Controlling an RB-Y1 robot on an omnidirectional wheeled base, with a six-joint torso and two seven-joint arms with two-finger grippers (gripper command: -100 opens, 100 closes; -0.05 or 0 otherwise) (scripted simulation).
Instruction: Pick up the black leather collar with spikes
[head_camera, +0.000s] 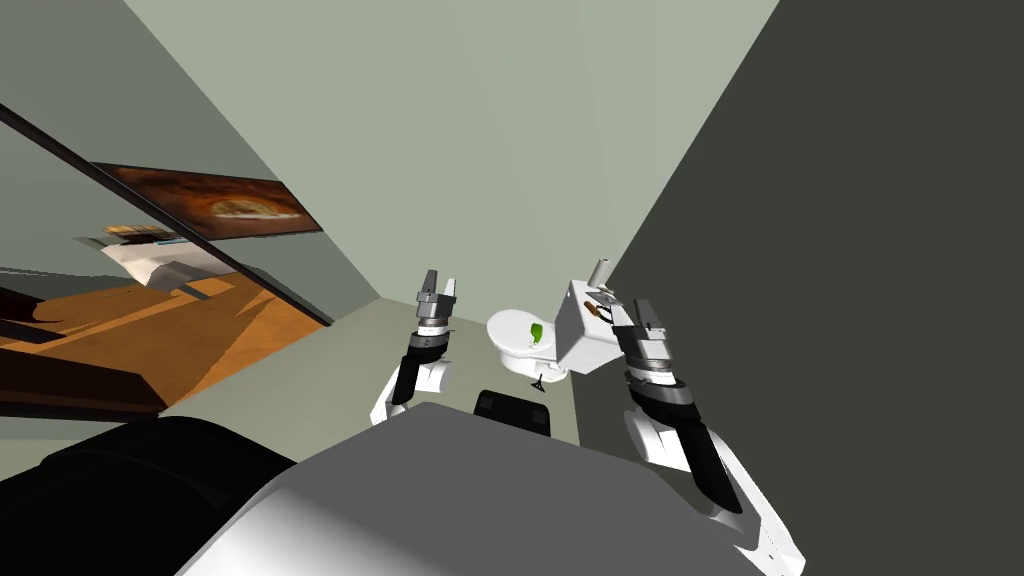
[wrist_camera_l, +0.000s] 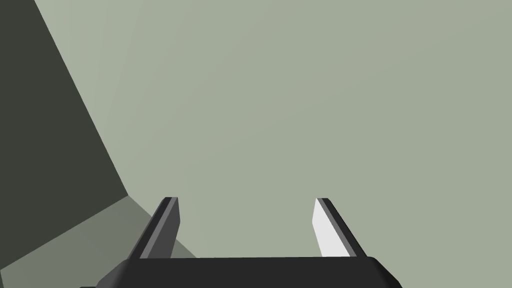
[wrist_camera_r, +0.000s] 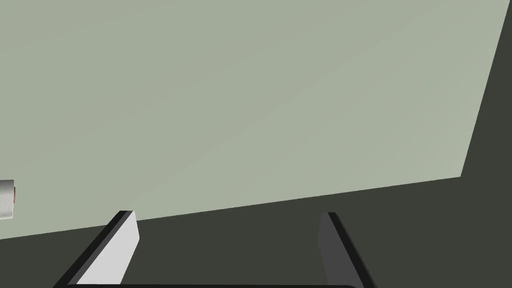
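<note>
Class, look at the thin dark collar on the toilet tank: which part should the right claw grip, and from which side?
Grip one stretch of the collar band across its thickness, coming straight down from above. It looks to lie flat on the tank lid, so the open right claw can straddle it; spikes are too small to see.
</note>
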